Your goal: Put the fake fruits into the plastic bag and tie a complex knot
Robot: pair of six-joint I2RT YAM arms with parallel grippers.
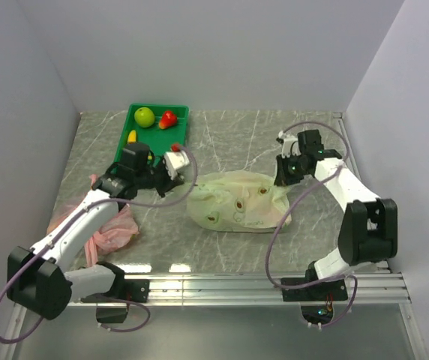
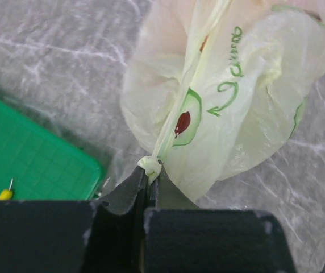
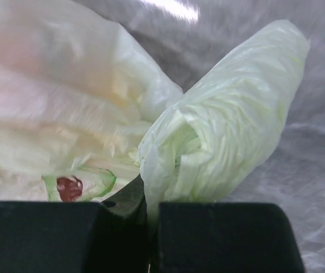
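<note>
The pale green plastic bag (image 1: 237, 201) lies bulging at mid-table, with brown round marks on it. Orange-pink shapes show faintly through its film (image 3: 20, 51). My left gripper (image 1: 181, 171) is at the bag's left end, shut on a twisted handle strand (image 2: 149, 165) drawn taut from the bag (image 2: 236, 96). My right gripper (image 1: 283, 177) is at the bag's right end, shut on a bunched fold of the bag (image 3: 225, 131). A green apple (image 1: 145, 116), a red fruit (image 1: 168, 118) and a yellow banana (image 1: 132, 136) lie outside the bag in the green tray (image 1: 181, 112).
The green tray (image 2: 32, 153) stands at the back left, close beside my left gripper. A crumpled pink bag (image 1: 113, 229) lies under the left arm. White walls close in the table on three sides, and a metal rail runs along the near edge.
</note>
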